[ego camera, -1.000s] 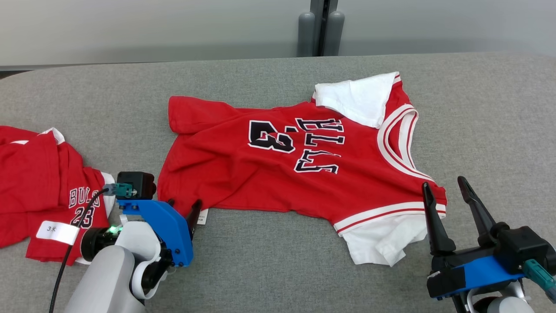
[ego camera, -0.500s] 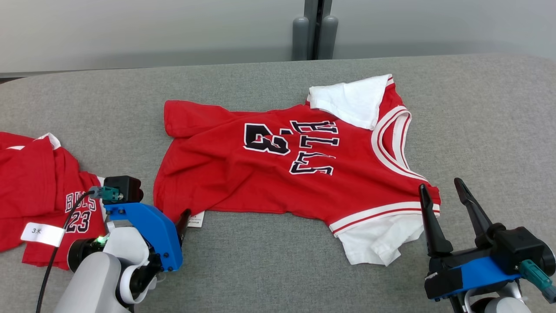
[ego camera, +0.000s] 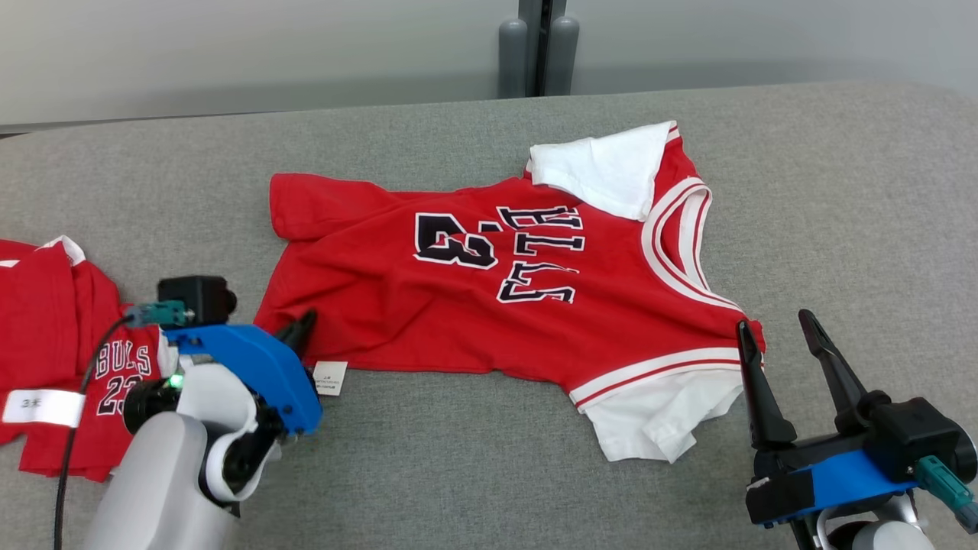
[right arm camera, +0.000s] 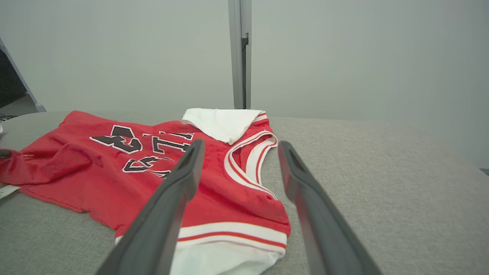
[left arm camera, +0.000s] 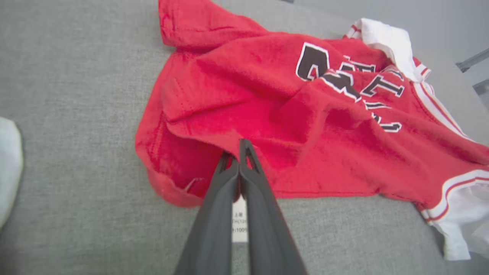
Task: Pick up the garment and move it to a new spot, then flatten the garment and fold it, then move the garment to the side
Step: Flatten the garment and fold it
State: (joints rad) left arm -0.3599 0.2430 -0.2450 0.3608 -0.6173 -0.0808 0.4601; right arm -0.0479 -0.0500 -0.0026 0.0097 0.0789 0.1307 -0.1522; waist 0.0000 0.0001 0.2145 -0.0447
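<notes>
Table: grey padded table (ego camera: 840, 191), with a pale wall and a grey post (ego camera: 535, 46) behind it.
Jersey: red jersey (ego camera: 489, 321) lying spread near the table's middle, print up, hem toward the robot's left and neck toward its right.
Sleeves: the far white sleeve (ego camera: 603, 172) is folded over the chest. The near sleeve (ego camera: 665, 416) is crumpled on the table below the striped trim.
Left gripper: the left gripper (ego camera: 300, 327) has its fingers pressed together on a raised fold at the near hem corner. In the left wrist view the cloth bunches up at the tips. How much cloth sits between them is hard to make out.
Tag: a white care tag (ego camera: 329, 378) lies flat on the table just beside the left fingers, at the hem.
Right gripper: the right gripper (ego camera: 773, 321) has its fingers spread wide and holds nothing. It is at the near shoulder, with one tip over the trim and the other over bare table.
Second jersey: a second jersey (ego camera: 46, 305) is bunched at the table's left edge, apart from the first. The left arm's cable carries a white label (ego camera: 42, 407).
</notes>
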